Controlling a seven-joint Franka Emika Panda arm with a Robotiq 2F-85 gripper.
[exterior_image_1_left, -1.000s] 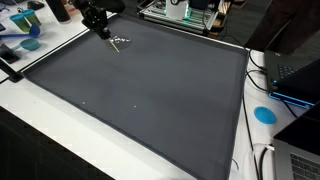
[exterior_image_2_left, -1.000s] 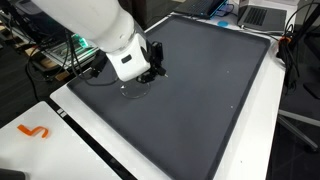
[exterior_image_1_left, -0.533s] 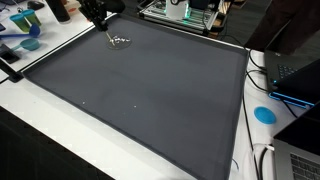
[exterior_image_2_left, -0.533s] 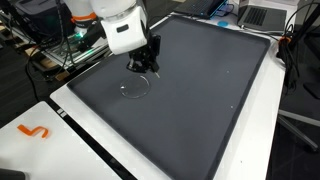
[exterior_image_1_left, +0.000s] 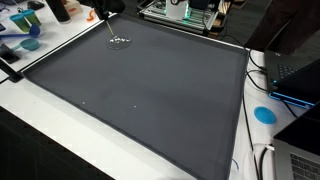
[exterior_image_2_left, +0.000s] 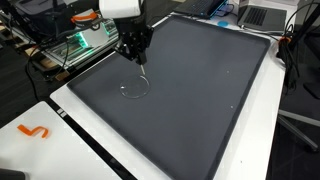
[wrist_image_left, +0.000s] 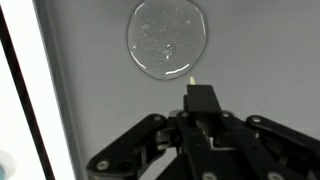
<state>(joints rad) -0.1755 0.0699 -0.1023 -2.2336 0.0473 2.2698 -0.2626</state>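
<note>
Hovering over dark mat (exterior_image_2_left: 210, 95): gripper (wrist_image_left: 200, 90), fingers pressed against a thin stick between them. Clear round disc (wrist_image_left: 168, 40) lay flat on the mat near its edge, just below, untouched. Judged: disc resting free, not grasped.

White counter (exterior_image_1_left: 45, 140), almost wholly covered by a dark grey mat (exterior_image_1_left: 150, 90), flat and square to the edges. Clear round disc (exterior_image_1_left: 119, 41) lies flat on the mat near a far corner; in the wrist view its rim catches the light and the mat shows through it (wrist_image_left: 167, 40). Small blue disc (exterior_image_1_left: 264, 114) sits on the bare white margin beside the mat. Orange squiggle (exterior_image_2_left: 34, 131) rests on a separate white table across the gap, well apart from the mat.
</note>
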